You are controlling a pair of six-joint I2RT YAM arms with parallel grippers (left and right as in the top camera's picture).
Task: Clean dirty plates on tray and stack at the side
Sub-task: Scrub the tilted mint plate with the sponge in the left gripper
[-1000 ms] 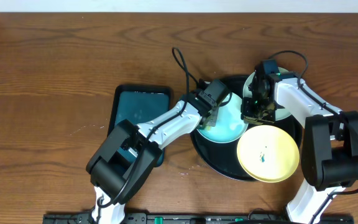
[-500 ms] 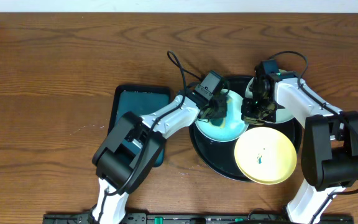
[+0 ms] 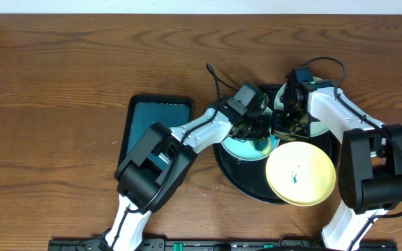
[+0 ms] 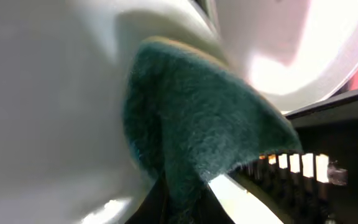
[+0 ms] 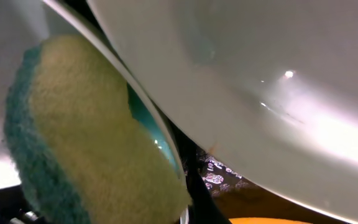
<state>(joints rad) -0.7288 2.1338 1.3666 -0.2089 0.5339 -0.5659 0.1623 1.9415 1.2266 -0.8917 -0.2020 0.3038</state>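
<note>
Three plates are on or over the round black tray. The aqua plate is at its left, the white plate at its far right, and the yellow plate lies flat over the near right rim with a small blue-green smear showing.

In the right wrist view the aqua plate is tilted, its thin rim running from upper left down to the bottom middle.

The right gripper is closed and seems to pinch that rim. The left gripper is clamped on one sponge, which presses on the plate.

The left arm stretches diagonally across the desk, past one teal tray. The right arm bends at the elbow and reaches back left.
</note>
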